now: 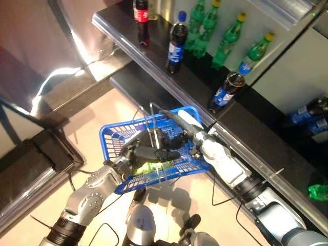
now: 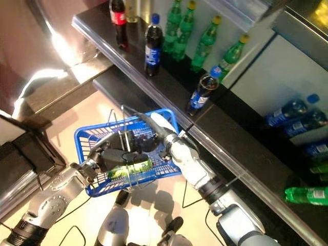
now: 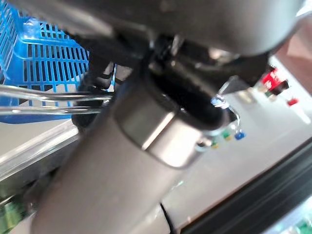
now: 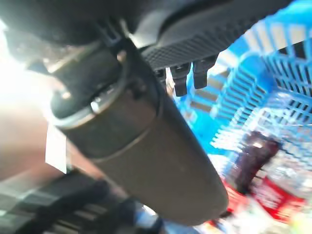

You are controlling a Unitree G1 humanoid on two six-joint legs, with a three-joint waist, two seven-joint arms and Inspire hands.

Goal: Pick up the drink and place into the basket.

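A blue plastic basket (image 1: 114, 134) hangs in front of me below the shelf edge. My left hand (image 1: 146, 152) comes in from the lower left and is curled round the basket's metal wire handle (image 1: 152, 128). A green bottle (image 1: 148, 168) lies inside the basket, and a dark bottle with a red label (image 4: 253, 156) lies in there too, seen in the right wrist view. My right hand (image 1: 174, 137) reaches down into the basket from the right. Its fingers look straight and its thumb (image 4: 141, 141) stands out, with nothing between them.
The black shelf (image 1: 154, 56) above the basket carries a cola bottle (image 1: 141, 18), a blue-labelled dark bottle (image 1: 177, 43), several green bottles (image 1: 230, 33) and a leaning dark bottle (image 1: 225, 92). More bottles (image 1: 307, 115) lie lower right. A dark cabinet (image 1: 31, 164) stands at the left.
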